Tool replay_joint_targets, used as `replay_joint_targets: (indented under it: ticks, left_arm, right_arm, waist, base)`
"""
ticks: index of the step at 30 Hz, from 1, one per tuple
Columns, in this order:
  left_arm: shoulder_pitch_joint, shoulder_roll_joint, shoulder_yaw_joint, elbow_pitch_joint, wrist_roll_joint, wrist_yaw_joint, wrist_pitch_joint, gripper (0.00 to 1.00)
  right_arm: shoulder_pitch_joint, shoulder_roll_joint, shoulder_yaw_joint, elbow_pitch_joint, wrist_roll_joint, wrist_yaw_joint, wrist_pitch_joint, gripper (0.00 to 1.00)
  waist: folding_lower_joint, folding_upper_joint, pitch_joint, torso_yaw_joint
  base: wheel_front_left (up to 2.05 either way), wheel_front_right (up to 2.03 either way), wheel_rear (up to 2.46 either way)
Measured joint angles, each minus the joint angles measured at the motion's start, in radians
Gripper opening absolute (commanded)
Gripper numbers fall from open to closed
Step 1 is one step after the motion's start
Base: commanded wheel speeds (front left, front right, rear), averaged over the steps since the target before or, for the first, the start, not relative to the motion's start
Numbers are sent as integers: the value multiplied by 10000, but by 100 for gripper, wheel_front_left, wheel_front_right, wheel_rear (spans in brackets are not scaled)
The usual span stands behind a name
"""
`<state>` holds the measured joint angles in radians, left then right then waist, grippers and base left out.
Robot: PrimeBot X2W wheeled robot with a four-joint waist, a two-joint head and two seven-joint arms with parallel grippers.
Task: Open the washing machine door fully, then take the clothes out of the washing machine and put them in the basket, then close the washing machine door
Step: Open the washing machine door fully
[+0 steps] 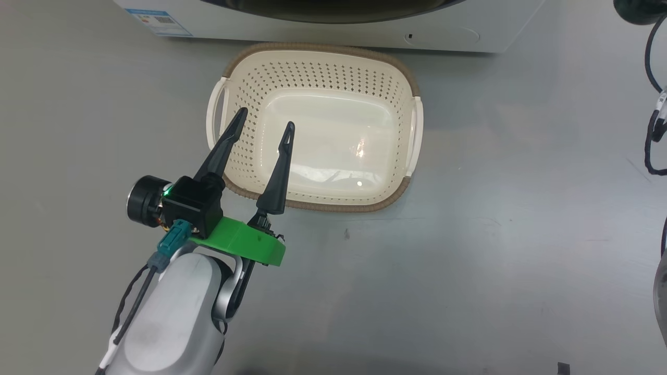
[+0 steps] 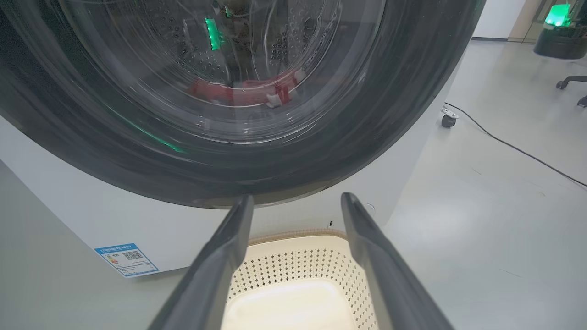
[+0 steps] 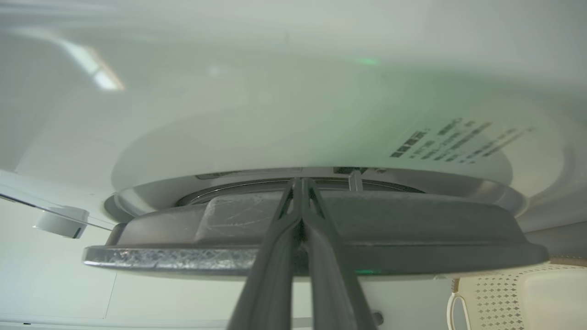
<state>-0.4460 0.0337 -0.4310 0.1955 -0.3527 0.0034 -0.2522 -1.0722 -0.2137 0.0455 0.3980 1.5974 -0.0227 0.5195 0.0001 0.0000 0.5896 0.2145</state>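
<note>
Left gripper (image 1: 266,117) is hovering spread over the near left corner of the cream perforated plastic basket (image 1: 401,192); right gripper (image 3: 299,183), pressed together, is pointing at the edge of the glossy black round door (image 3: 412,229).

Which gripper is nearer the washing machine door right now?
Right. The right gripper, shut, has its tips at the edge of the washing machine door. The left gripper, open, hangs over the basket, back from the door.
</note>
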Motion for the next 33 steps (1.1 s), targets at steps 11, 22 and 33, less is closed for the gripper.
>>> replay_joint_targets:
  ticks: [11,22,33]
  left_arm:
    - [-184,-12,-151,-73,-257,138,0,100]
    - [-301,-19,-209,-44,-353,280,0,100]
    - [-304,-23,-199,188,-370,311,0,100]
  right_arm:
    - [-825,-98,161,422,-48,-150,418,0]
    - [-978,-222,171,941,228,105,1007,0]
    - [-807,-174,199,1465,746,326,1804,0]
  waist:
    - [0,0,367,331]
    - [0,0,389,381]
    - [0,0,70,245]
  base:
    - [0,0,0]
    - [0,0,0]
    - [0,0,0]
